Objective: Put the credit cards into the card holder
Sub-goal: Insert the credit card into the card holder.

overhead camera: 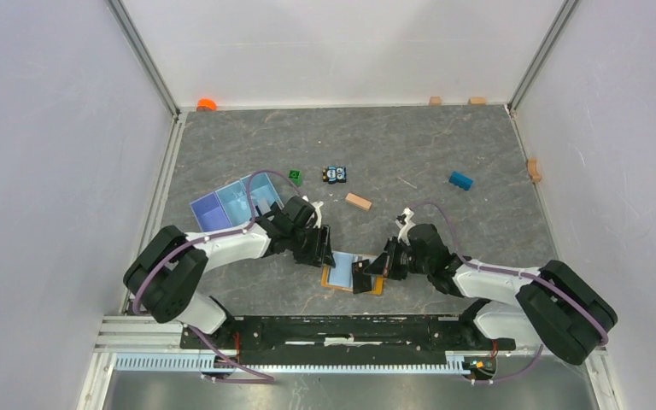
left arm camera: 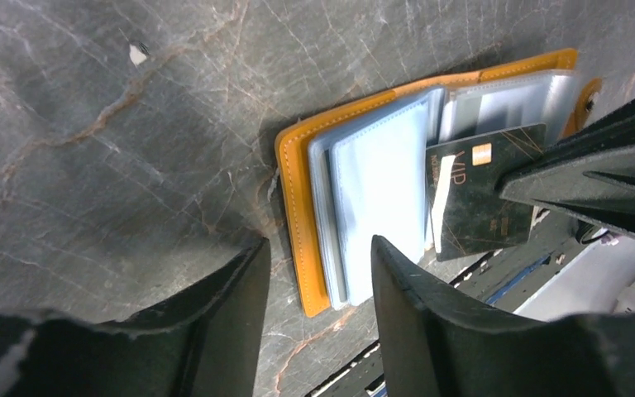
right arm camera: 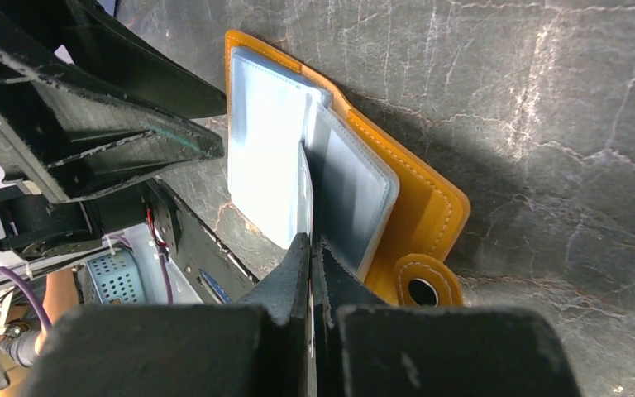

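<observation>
Pinching the dark credit card [left arm camera: 484,194] in the right claw [right arm camera: 310,241], with both fingers pressed together on it and no gap showing. Holding that card over the right half of the card holder [left arm camera: 293,198], with the free long edge reaching toward the spine and the fanned pale sleeves [left arm camera: 380,190]. From the right wrist, showing only edge-on, standing steeply among the leaves rather than lying flat.

Lying open like a book on the bench [overhead camera: 444,145], near its front edge and between the two arms: the card holder, orange cover down, snap tab [right arm camera: 420,289] on the right claw's side and its spread running from one claw toward the other.

Hovering the left claw [left arm camera: 318,244] above the holder's outer left edge, with fingers apart and nothing between them, one over bare bench, the other over the sleeves.

Judging the step as feeding the dark card into a sleeve. Turning on one relation: pocket lying straight ahead of the card's free edge, away from the right claw and toward the left one, so probably needing a flatter tilt and a push along that line. Not telling whether that edge is already inside a pocket. Not telling a light blue card apart from the pale sleeves.
</observation>
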Available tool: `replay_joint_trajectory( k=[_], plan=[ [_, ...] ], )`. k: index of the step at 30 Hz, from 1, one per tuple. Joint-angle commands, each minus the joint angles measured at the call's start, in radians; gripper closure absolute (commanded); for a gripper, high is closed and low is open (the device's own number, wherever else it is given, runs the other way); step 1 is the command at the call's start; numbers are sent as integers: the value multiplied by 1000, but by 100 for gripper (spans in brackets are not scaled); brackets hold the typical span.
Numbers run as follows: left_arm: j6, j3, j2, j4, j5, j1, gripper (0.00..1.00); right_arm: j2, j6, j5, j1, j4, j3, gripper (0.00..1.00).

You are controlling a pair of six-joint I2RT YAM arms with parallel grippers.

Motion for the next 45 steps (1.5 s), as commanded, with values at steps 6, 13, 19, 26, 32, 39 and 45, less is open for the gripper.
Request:
replay_joint_trajectory(
  k=[6, 13, 19, 26, 32, 39, 45],
  plan=[
    [49, 14, 83, 12, -52, -13, 55, 38, 42, 19, -3, 138, -46, 100],
    [49, 14, 98, 10, -49, -17, 62, 63, 30, 64, -3, 193, -63, 100],
    [51, 20, 107, -7, -64, -19, 66, 72, 17, 111, -5, 201, -65, 100],
    [43, 14, 118, -9, -67, -20, 71, 48, -17, 186, -5, 151, -68, 100],
    [38, 12, 117, -7, -64, -26, 71, 71, -7, 174, -3, 177, -78, 100],
    [30, 3, 117, 11, -39, -31, 74, 99, 35, 182, 30, 248, -101, 100],
    [14, -10, 114, 25, -23, -34, 80, 123, 100, 220, 72, 310, -121, 100]
  ],
)
